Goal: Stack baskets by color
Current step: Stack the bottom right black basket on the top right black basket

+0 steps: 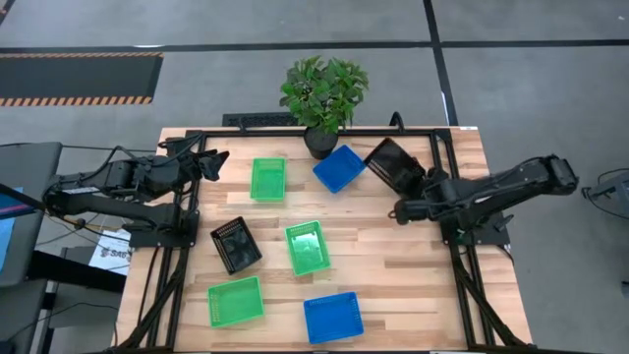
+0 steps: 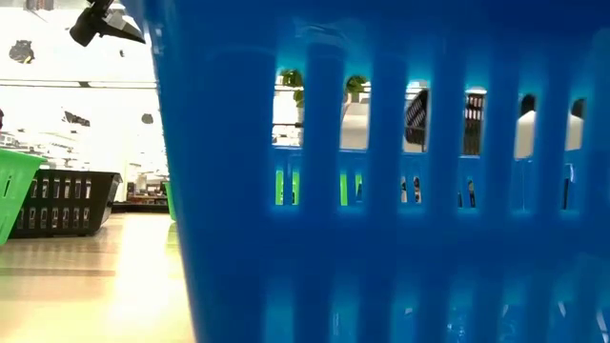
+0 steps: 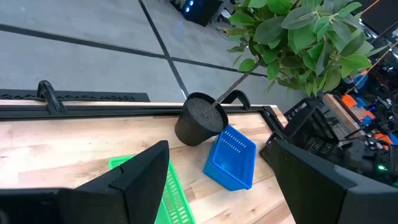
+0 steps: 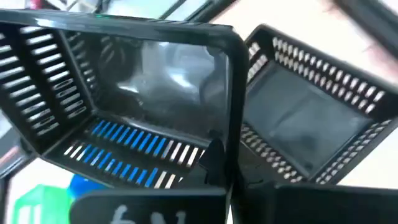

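- At the table's near edge, a blue perforated plastic basket (image 1: 333, 317) and a bright green perforated plastic basket (image 1: 236, 301) lie flat and apart, each unstacked.
- Mid-table, a lone black mesh-walled basket (image 1: 236, 244) sits just beside a second green basket (image 1: 308, 246), its long axis running roughly 11 to 5 o'clock in the overhead view.
- This lone black basket lies at about 8 o'clock from the right gripper (image 1: 403, 206), well apart, and at about 5 o'clock from the left gripper (image 1: 214, 160), which is nearer and hangs with fingers spread.
- Farther back, the right gripper's fingers are pressed together, apparently pinching the wall of a tilted black basket (image 4: 124, 93), with another black basket (image 4: 311, 130) just beside it.
- At the far edge stand a third green basket (image 1: 267, 178), a second blue basket (image 1: 339, 167) and a leafy potted plant (image 1: 323, 93).
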{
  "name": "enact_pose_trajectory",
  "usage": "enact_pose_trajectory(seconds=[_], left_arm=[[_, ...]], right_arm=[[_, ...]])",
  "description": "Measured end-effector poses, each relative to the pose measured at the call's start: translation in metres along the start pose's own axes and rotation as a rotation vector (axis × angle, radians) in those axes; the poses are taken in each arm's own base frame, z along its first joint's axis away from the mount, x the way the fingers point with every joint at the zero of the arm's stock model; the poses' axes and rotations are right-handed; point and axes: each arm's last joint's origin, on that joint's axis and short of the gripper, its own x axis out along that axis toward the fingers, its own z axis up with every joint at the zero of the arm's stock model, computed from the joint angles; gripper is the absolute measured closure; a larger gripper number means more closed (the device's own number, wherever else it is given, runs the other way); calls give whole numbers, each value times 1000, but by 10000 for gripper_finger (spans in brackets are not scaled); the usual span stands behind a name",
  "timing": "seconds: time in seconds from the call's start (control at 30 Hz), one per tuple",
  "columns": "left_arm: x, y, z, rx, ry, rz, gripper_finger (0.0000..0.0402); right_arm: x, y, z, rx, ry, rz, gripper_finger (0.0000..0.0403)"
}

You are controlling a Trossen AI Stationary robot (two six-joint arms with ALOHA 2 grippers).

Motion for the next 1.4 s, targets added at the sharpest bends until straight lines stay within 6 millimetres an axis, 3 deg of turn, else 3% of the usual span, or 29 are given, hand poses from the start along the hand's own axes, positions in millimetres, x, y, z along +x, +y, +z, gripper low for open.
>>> enact_pose_trajectory(seconds=[0.57, 0.83, 1.4], left_arm=[[0, 0, 0, -2, 1, -1, 134], [0, 0, 0, -2, 2, -1, 135], [0, -1, -1, -7, 38, -25, 135]], right_arm=[[12, -12, 19, -59, 6, -292, 383], [18, -12, 8, -114, 22, -372, 395], [35, -9, -6, -137, 48, -489, 381]])
